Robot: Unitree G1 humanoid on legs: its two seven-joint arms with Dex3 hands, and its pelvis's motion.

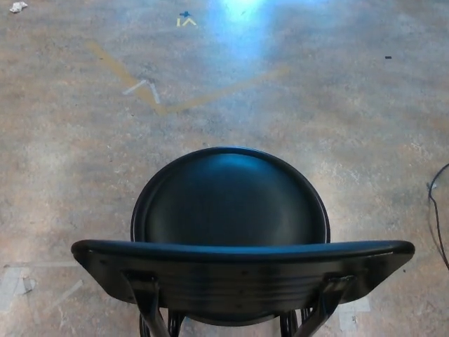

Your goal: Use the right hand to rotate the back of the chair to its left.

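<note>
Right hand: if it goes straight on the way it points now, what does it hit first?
Cannot say: neither hand shows in the head view, so its heading is unknown. Nearest ahead is the chair's backrest.

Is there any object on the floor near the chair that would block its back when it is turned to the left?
Nothing visible blocks it. The floor left of the chair holds only flat tape marks. A cable lies at the right edge, away from the backrest. Neither hand is in view.

Even, fairly bright light overhead, with a bluish-white glare patch washing out the concrete floor [63,161] at top centre. The black chair [235,232] shows soft sheen on its seat. Its underside is too dark to read, and focus looks slightly soft throughout.
</note>
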